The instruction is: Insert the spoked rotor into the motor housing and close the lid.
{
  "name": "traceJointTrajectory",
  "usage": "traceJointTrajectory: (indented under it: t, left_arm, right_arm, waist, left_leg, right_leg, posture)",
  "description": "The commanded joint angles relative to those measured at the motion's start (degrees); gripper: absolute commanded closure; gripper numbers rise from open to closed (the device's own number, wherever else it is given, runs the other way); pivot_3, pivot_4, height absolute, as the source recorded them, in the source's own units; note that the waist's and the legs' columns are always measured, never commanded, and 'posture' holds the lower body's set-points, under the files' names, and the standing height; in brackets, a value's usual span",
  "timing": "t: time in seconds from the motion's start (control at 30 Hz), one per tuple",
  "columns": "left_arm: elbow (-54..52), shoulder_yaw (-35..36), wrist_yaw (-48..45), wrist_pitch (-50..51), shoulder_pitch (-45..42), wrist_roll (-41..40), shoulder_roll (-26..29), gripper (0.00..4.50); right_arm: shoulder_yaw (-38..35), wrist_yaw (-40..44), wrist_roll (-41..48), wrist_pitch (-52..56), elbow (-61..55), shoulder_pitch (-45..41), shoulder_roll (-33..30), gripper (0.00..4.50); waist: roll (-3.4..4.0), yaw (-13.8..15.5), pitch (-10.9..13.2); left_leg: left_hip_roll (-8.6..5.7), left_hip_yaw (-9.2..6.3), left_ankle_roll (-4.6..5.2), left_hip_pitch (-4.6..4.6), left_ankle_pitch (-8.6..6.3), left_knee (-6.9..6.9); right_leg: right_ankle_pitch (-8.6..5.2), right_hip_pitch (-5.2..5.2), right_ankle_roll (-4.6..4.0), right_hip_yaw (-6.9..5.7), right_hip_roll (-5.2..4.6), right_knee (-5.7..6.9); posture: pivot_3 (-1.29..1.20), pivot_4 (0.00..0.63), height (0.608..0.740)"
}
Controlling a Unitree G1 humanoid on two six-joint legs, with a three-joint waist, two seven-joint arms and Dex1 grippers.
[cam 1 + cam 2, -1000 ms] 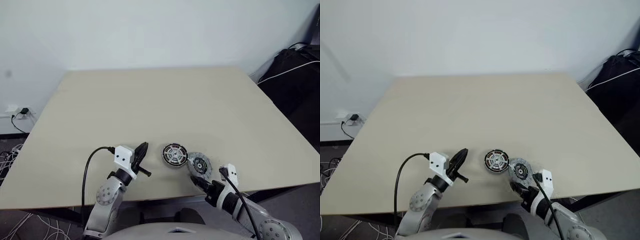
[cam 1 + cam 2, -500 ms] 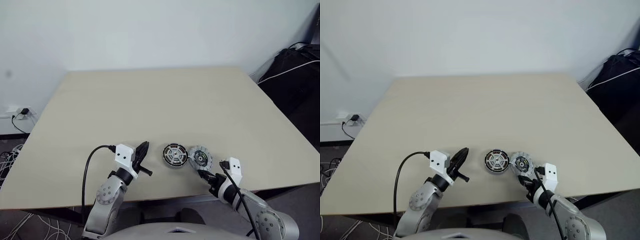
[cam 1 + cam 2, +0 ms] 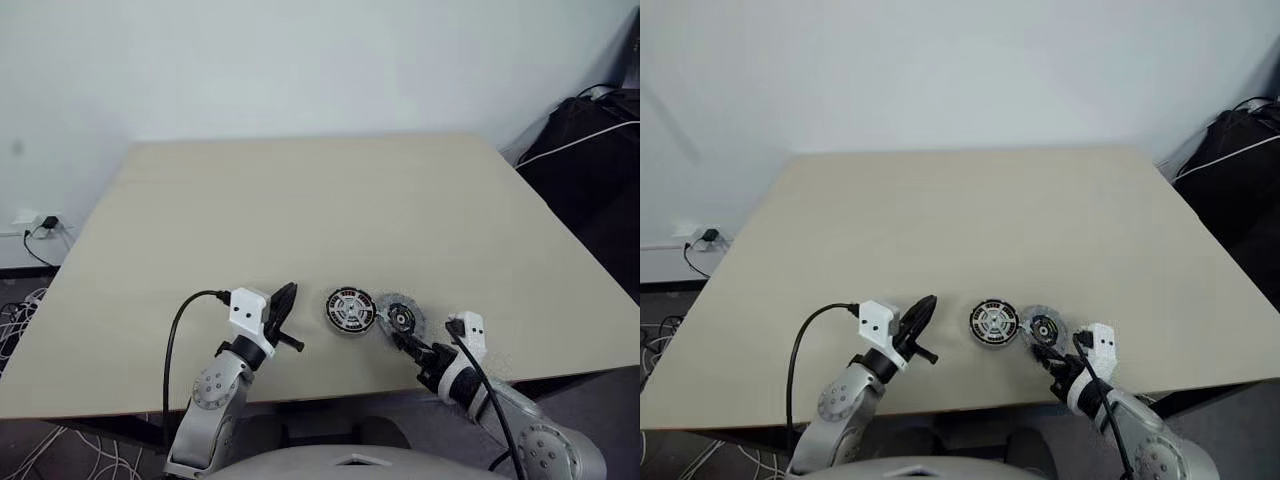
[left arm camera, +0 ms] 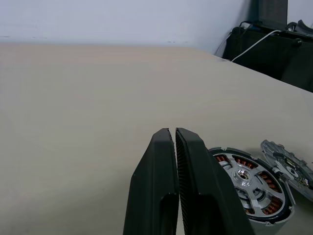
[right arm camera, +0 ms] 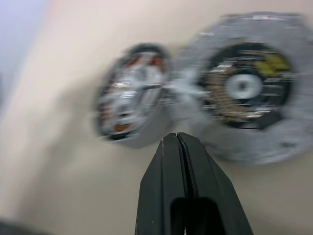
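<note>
Moved: the right gripper (image 3: pixel 400 340) has slid forward and the lid (image 3: pixel 400 318) has shifted only slightly, still just right of the wheel-topped motor (image 3: pixel 349 310).
Right gripper: fingers pressed together, tip at the lid's near edge, seemingly nudging rather than pinching; blur hides contact.
Left gripper (image 3: pixel 284 301): fingers pressed together, empty, parked left of the motor, perhaps to brace it.
Rotor: apparently seated already in the housing, near the table's (image 3: pixel 300 200) front edge.

In the right wrist view the lid (image 5: pixel 247 85) and the rotor-filled motor housing (image 5: pixel 129 103) are motion-blurred.
</note>
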Motion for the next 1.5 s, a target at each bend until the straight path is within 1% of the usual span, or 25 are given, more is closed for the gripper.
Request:
traceJointTrajectory:
  t: [0.03,0.23,0.4,0.63,0.8,0.93,1.07,1.2,1.27,1.33,1.43,1.5]
  left_arm:
    - [0.2,0.0,-0.3,-1.7,-0.7,-0.4,-0.3,4.33]
    - [1.2,0.1,-0.7,-2.3,-1.1,-0.7,-0.3,4.33]
    - [1.7,0.2,-0.8,-2.6,-1.3,-0.9,-0.3,4.33]
    - [2.0,0.5,-0.6,-3.0,-1.4,-0.8,-0.4,4.33]
    - [2.0,0.4,-0.6,-3.1,-1.4,-0.9,-0.4,4.33]
    - [2.0,0.3,-0.6,-3.1,-1.3,-0.9,-0.5,4.33]
    - [1.9,0.3,-0.4,-3.2,-1.2,-0.8,-0.5,4.33]
    - [1.7,0.4,-0.3,-3.1,-1.2,-0.8,-0.4,4.33]
    - [1.6,0.4,-0.4,-3.0,-1.2,-0.9,-0.4,4.33]
    - [1.7,0.4,-0.4,-2.8,-1.3,-0.9,-0.4,4.33]
    - [1.8,0.4,-0.6,-2.6,-1.5,-1.0,-0.3,4.33]
    - [1.8,0.4,-0.7,-2.5,-1.6,-1.0,-0.3,4.33]
  right_arm:
    - [1.1,1.8,2.7,1.7,-1.9,-0.2,-1.3,4.46]
    - [3.4,-2.1,-2.3,1.5,2.6,-3.0,-1.1,4.46]
    - [4.5,-3.4,-5.5,0.9,5.8,-5.6,-0.8,4.46]
    - [3.0,-6.1,-9.9,-1.6,9.3,-9.3,0.6,4.46]
    - [3.0,-6.0,-11.6,-3.2,9.2,-10.4,1.1,4.46]
    - [4.0,-5.0,-11.6,-2.6,8.0,-10.2,0.8,4.46]
    - [6.5,0.2,-9.8,-0.3,4.5,-7.0,-2.2,4.46]
    - [6.1,4.6,-5.7,1.0,0.6,-2.9,-3.8,4.46]
    - [3.7,3.6,-4.7,-1.6,0.2,-2.1,-1.6,4.46]
    - [0.3,0.2,-4.2,-4.6,1.5,-2.7,2.3,4.46]
    - [-4.6,-6.4,-2.4,-6.6,4.4,-4.6,9.0,3.85]
    - [-5.8,-9.0,-1.5,-5.8,5.2,-5.2,11.2,3.23]
  waist:
    - [-0.01,0.0,0.0]
    - [0.01,0.0,0.0]
    - [0.01,0.0,0.0]
    - [0.03,0.0,0.0]
    - [0.04,0.0,0.0]
    - [0.05,0.0,0.0]
    - [0.05,0.0,0.0]
    - [0.02,0.0,0.0]
    - [-0.01,-0.1,0.0]
    - [-0.03,-0.1,0.0]
    - [0.01,-0.2,0.0]
    - [0.04,-0.1,0.0]
  left_leg:
    - [0.0,0.0,0.0,0.01,0.0,0.01]
    - [0.0,0.0,0.0,0.02,0.0,0.01]
    - [-0.01,0.0,0.0,0.01,0.0,0.0]
    - [-0.03,0.01,0.0,0.01,0.0,0.01]
    - [-0.03,0.02,0.01,0.01,0.01,0.01]
    - [-0.03,0.02,0.02,0.01,0.01,0.01]
    - [-0.04,0.01,0.02,0.03,0.01,0.01]
    - [-0.03,0.01,0.04,0.03,0.0,0.02]
    - [-0.03,0.01,0.04,0.06,0.0,0.03]
    - [0.0,0.01,0.03,0.1,0.0,0.04]
    - [0.0,0.01,-0.01,0.13,-0.02,0.05]
    - [0.01,0.01,-0.13,0.13,-0.09,0.04]
  right_leg:
    - [0.0,0.01,0.0,0.0,0.0,0.0]
    - [0.0,0.01,0.0,0.0,0.0,0.0]
    - [0.01,0.01,-0.02,0.0,0.0,0.0]
    - [0.01,0.01,-0.02,0.01,0.01,0.0]
    - [0.02,0.02,-0.04,0.02,0.03,0.01]
    - [0.11,0.03,-0.17,0.01,0.04,0.01]
    - [0.1,0.05,-0.18,0.01,0.05,0.01]
    - [0.09,0.07,-0.17,0.01,0.05,0.0]
    - [0.03,0.09,-0.06,0.02,0.05,0.01]
    - [0.01,0.11,0.01,0.02,0.06,0.02]
    - [0.02,0.11,0.04,0.06,0.05,0.07]
    - [0.02,0.09,0.03,0.06,0.05,0.08]
  posture:
    - [0.0,0.0,0.74]
    - [0.0,0.0,0.74]
    - [0.0,0.0,0.74]
    - [0.0,0.0,0.74]
    - [0.0,0.0,0.74]
    - [0.0,0.0,0.74]
    - [0.0,0.0,0.74]
    - [0.0,0.0,0.74]
    - [0.0,0.0,0.74]
    - [0.0,0.0,0.74]
    - [0.0,0.0,0.74]
    - [0.0,0.0,0.74]
